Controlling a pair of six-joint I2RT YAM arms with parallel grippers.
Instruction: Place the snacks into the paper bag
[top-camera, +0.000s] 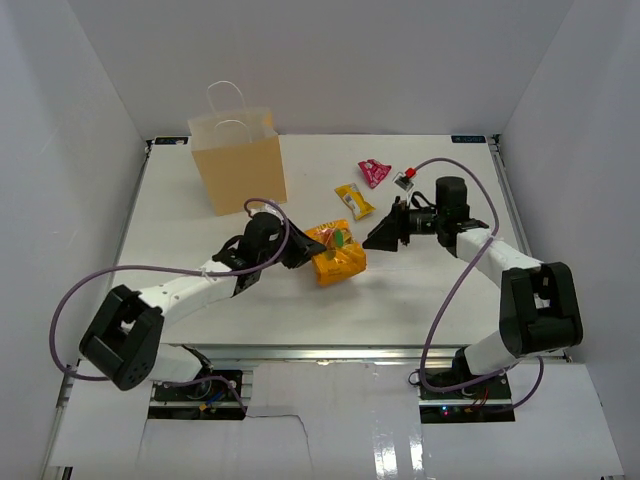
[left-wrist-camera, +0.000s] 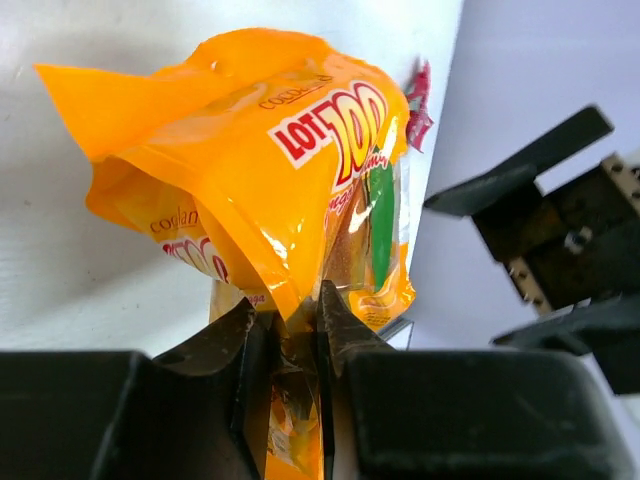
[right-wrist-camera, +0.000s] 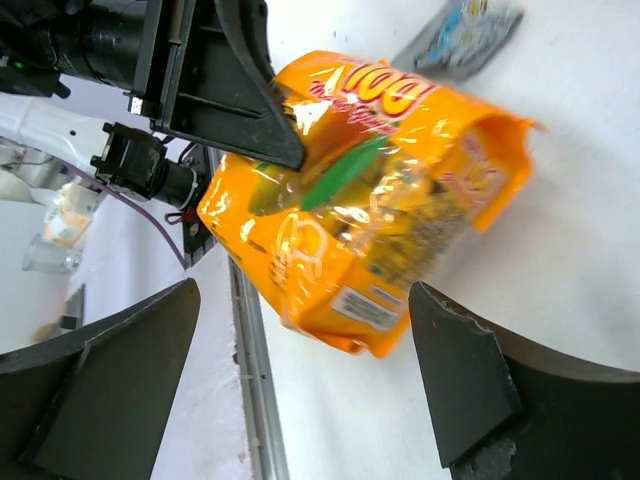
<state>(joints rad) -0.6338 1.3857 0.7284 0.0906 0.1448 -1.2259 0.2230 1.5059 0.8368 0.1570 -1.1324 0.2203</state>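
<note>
White table (top-camera: 450, 290), tan paper bag (top-camera: 240, 170) upright far-left, yellow packet (top-camera: 354, 200), magenta packet (top-camera: 375, 173) nearby

Far left on the table (top-camera: 180, 210) the paper bag (top-camera: 240, 165), chip bag (top-camera: 335, 257) between my left gripper (top-camera: 302, 252) and right gripper (top-camera: 386, 236), near packet (top-camera: 354, 200) behind it, far packet (top-camera: 374, 172) beyond.

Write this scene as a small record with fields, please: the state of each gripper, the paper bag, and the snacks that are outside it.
left gripper: shut on one edge of the orange chip bag
right gripper: open, facing the orange chip bag, apart from it
paper bag: upright at the far left, handles up
loose snacks: yellow packet and magenta packet lying beyond the right gripper; silver-blue packet lying past the orange chip bag
</note>
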